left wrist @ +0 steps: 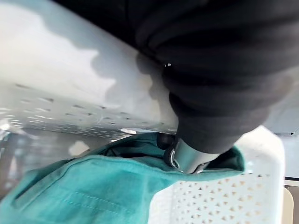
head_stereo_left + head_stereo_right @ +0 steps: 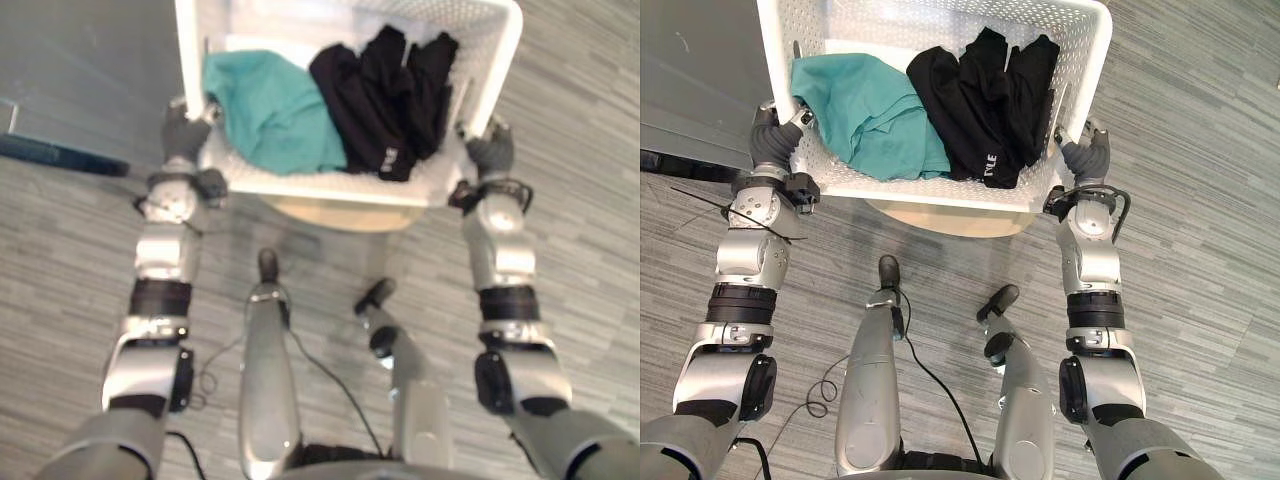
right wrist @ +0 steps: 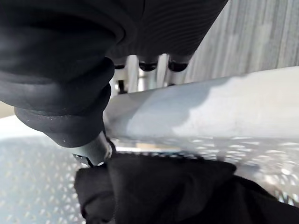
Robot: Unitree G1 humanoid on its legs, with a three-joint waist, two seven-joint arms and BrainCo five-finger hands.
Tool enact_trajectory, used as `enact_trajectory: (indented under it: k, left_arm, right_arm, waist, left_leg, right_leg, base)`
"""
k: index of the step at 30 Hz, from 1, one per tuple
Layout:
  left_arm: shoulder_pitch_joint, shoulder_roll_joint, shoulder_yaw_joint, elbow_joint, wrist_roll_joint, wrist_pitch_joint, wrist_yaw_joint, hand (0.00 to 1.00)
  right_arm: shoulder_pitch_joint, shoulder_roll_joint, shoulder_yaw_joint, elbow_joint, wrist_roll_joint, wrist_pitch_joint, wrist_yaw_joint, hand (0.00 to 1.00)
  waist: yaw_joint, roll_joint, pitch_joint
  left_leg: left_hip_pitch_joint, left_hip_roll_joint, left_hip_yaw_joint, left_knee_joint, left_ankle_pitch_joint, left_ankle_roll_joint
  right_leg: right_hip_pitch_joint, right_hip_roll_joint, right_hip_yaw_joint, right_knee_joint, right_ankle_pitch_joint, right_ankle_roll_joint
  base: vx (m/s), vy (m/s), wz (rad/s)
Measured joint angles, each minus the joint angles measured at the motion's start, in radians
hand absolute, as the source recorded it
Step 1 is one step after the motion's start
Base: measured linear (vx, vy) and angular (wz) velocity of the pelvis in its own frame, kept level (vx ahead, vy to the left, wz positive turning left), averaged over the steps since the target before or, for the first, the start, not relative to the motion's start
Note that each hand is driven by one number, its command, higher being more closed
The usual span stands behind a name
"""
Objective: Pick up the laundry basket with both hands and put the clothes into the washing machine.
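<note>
**A:** Where is the laundry basket (image 2: 940, 192) being held?

**B:** Between both arms, over a beige stool (image 2: 940, 218). It's carrying a teal garment (image 2: 870, 120) and a black garment (image 2: 985, 100).

**A:** And the hands?

**B:** The left hand (image 2: 775, 140) and right hand (image 2: 1087, 152) are each pinching a side rim. I'd judge that lifting level, both sides together, is what's needed to stop the clothes sliding.

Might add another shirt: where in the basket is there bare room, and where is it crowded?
Bare: the far strip of the laundry basket beyond both piles, and a thin strip along its near rim. Crowded: the middle, where the teal cloth meets the black clothes, which reach the right wall by the right hand. The left hand grips the left rim.
</note>
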Motion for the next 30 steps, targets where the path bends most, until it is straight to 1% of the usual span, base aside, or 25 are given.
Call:
enact_trajectory:
  k: [3,5,6,7,8,11,14,15,17,19,20,21,22,23,24,25,26,27,28,29,30]
  left_arm:
    - [-0.009,0.008,0.022,0.0,-0.018,-0.021,0.016,0.0]
    - [-0.005,0.026,0.041,0.001,-0.018,-0.022,0.025,0.0]
    - [-0.005,0.029,0.043,0.001,-0.018,-0.024,0.026,0.0]
    - [-0.008,0.033,0.044,0.0,-0.018,-0.036,0.026,0.0]
    - [-0.009,0.037,0.044,-0.006,-0.018,-0.045,0.025,0.0]
    - [-0.013,0.046,0.044,-0.022,-0.018,-0.057,0.024,0.0]
    - [-0.013,0.058,0.038,-0.021,-0.017,-0.058,0.022,0.0]
    - [-0.013,0.073,0.031,-0.021,-0.017,-0.058,0.02,0.0]
    - [-0.008,0.119,-0.007,-0.02,-0.004,-0.057,-0.002,0.0]
    - [0.03,0.167,-0.035,-0.022,0.035,-0.056,-0.058,0.0]
    - [0.089,0.178,-0.029,-0.035,0.056,-0.055,-0.094,0.0]
    - [0.175,0.176,-0.025,-0.058,0.069,-0.055,-0.121,0.0]
    - [0.245,0.162,-0.016,-0.075,0.079,-0.059,-0.137,0.0]
    - [0.293,0.142,0.001,-0.087,0.083,-0.059,-0.148,0.0]
    - [0.374,0.106,0.013,-0.091,0.083,-0.059,-0.16,0.0]
    - [0.458,0.075,0.022,-0.091,0.073,-0.06,-0.168,0.0]
    - [0.498,0.054,0.035,-0.091,0.067,-0.06,-0.174,0.0]
    - [0.558,0.017,0.054,-0.092,0.045,-0.064,-0.175,0.0]
    - [0.648,-0.044,0.086,-0.092,0.019,-0.064,-0.176,0.0]
    - [0.74,-0.103,0.106,-0.101,0.0,-0.063,-0.177,0.0]
    - [0.782,-0.129,0.111,-0.11,-0.007,-0.063,-0.178,0.0]
  right_arm:
    - [-0.002,-0.01,-0.048,0.0,-0.002,0.0,-0.012,0.0]
    - [-0.002,-0.042,-0.067,0.002,-0.011,0.0,-0.025,0.0]
    - [-0.004,-0.043,-0.073,0.004,-0.012,0.0,-0.026,0.0]
    - [-0.011,-0.045,-0.08,0.015,-0.018,-0.001,-0.028,0.0]
    - [-0.021,-0.045,-0.08,0.023,-0.019,-0.001,-0.026,0.0]
    - [-0.027,-0.044,-0.076,0.023,-0.019,-0.001,-0.025,0.0]
    - [-0.027,-0.043,-0.075,0.025,-0.019,-0.001,-0.024,0.0]
    - [-0.027,-0.043,-0.075,0.025,-0.019,-0.001,-0.024,0.0]
    - [-0.027,-0.046,-0.071,0.034,-0.019,-0.001,-0.021,0.0]
    - [-0.025,-0.05,-0.064,0.061,-0.018,-0.001,0.001,0.0]
    - [-0.014,-0.053,-0.045,0.063,-0.018,-0.002,0.018,0.0]
    - [0.01,-0.055,-0.023,0.063,-0.019,-0.004,0.035,0.0]
    - [0.041,-0.057,-0.012,0.063,-0.019,-0.007,0.047,0.0]
    - [0.068,-0.063,-0.006,0.061,-0.019,-0.01,0.054,0.0]
    - [0.134,-0.078,-0.006,0.058,-0.021,-0.014,0.067,0.0]
    - [0.198,-0.088,-0.011,0.059,-0.024,-0.026,0.067,0.0]
    - [0.236,-0.091,-0.014,0.059,-0.031,-0.034,0.067,0.0]
    - [0.285,-0.089,-0.02,0.058,-0.043,-0.042,0.067,0.0]
    - [0.361,-0.068,-0.039,0.036,-0.058,-0.044,0.067,0.0]
    - [0.462,-0.028,-0.06,0.0,-0.064,-0.046,0.067,0.0]
    - [0.521,-0.003,-0.071,-0.021,-0.07,-0.046,0.069,0.0]
  waist:
    - [-0.001,0.0,0.0]
    - [-0.002,0.0,0.0]
    - [-0.002,0.0,0.0]
    - [-0.005,0.0,0.0]
    - [-0.004,0.002,-0.001]
    - [-0.005,0.005,0.0]
    - [-0.007,0.005,0.0]
    - [-0.011,0.005,0.0]
    - [-0.015,0.005,0.0]
    - [-0.016,0.005,-0.001]
    - [-0.02,0.005,-0.001]
    - [-0.026,0.005,-0.001]
    - [-0.028,0.005,-0.001]
    - [-0.03,0.007,-0.002]
    - [-0.028,0.011,-0.003]
    - [-0.029,0.011,-0.005]
    - [-0.029,0.01,-0.006]
    - [-0.026,0.01,-0.008]
    - [-0.026,0.011,-0.009]
    - [-0.028,0.014,-0.01]
    - [-0.029,0.014,-0.011]
  left_leg:
    - [0.005,0.003,0.005,-0.001,0.002,-0.003]
    - [0.013,0.009,0.015,-0.007,0.002,-0.003]
    - [0.016,0.011,0.019,-0.01,0.002,-0.004]
    - [0.024,0.012,0.026,-0.024,0.012,-0.02]
    - [0.034,0.014,0.038,-0.043,0.024,-0.012]
    - [0.041,0.017,0.042,-0.067,0.039,-0.015]
    - [0.048,0.022,0.051,-0.069,0.041,-0.016]
    - [0.049,0.023,0.053,-0.067,0.041,-0.015]
    - [0.049,0.028,0.056,-0.058,0.042,-0.015]
    - [0.056,0.039,0.067,-0.031,0.042,-0.014]
    - [0.071,0.05,0.082,-0.011,0.041,-0.014]
    - [0.1,0.056,0.089,0.009,0.037,-0.009]
    - [0.13,0.059,0.099,0.021,0.023,0.004]
    - [0.155,0.062,0.102,0.025,0.012,0.004]
    - [0.194,0.063,0.098,0.029,0.0,-0.001]
    - [0.228,0.051,0.095,0.012,-0.005,0.003]
    - [0.24,0.046,0.091,-0.002,-0.005,0.002]
    - [0.256,0.04,0.089,-0.021,-0.002,-0.002]
    - [0.277,0.028,0.08,-0.042,0.0,-0.003]
    - [0.302,0.027,0.081,-0.055,0.008,0.007]
    - [0.321,0.024,0.079,-0.065,0.015,0.006]
  right_leg:
    - [0.003,0.002,0.001,-0.002,0.0,0.0]
    - [0.009,0.006,0.001,-0.009,0.0,0.0]
    - [0.011,0.008,0.001,-0.012,0.0,0.0]
    - [0.017,0.011,-0.001,-0.023,0.003,-0.005]
    - [0.018,0.014,0.0,-0.029,0.004,-0.005]
    - [0.018,0.02,-0.002,-0.038,0.007,-0.01]
    - [0.018,0.022,0.003,-0.036,0.007,-0.01]
    - [0.018,0.022,0.004,-0.034,0.007,-0.01]
    - [0.018,0.023,0.004,-0.028,0.007,-0.01]
    - [0.028,0.022,0.007,-0.013,0.006,-0.01]
    - [0.04,0.021,0.011,0.004,0.004,-0.009]
    - [0.069,0.015,0.018,0.025,-0.017,-0.003]
    - [0.098,0.007,0.018,0.052,-0.052,-0.006]
    - [0.116,0.001,0.015,0.077,-0.072,-0.005]
    - [0.151,-0.012,0.007,0.123,-0.113,-0.005]
    - [0.172,-0.026,0.0,0.166,-0.155,0.001]
    - [0.178,-0.034,-0.004,0.184,-0.171,0.0]
    - [0.182,-0.042,-0.007,0.205,-0.191,0.001]
    - [0.19,-0.058,-0.018,0.232,-0.219,0.0]
    - [0.209,-0.069,-0.032,0.264,-0.236,-0.014]
    - [0.227,-0.078,-0.041,0.274,-0.245,-0.02]
  base:
    - [0.01,-0.007,-0.02]
    - [-0.01,-0.019,-0.04]
    - [0.0,0.0,0.0]
    - [-0.03,-0.046,0.01]
    - [-0.03,-0.052,0.0]
    - [-0.02,-0.045,-0.02]
    - [0.0,-0.028,-0.06]
    - [0.01,-0.014,-0.04]
    - [0.02,-0.013,-0.05]
    - [0.02,-0.013,-0.11]
    - [0.03,-0.008,-0.09]
    - [0.05,-0.019,0.01]
    - [0.06,-0.028,0.13]
    - [0.06,-0.054,0.28]
    - [0.05,-0.086,0.44]
    - [0.03,-0.087,0.51]
    - [0.02,-0.112,0.46]
    - [0.02,-0.129,0.32]
    - [0.04,-0.177,0.34]
    - [0.04,-0.16,0.33]
    - [0.07,-0.144,0.46]
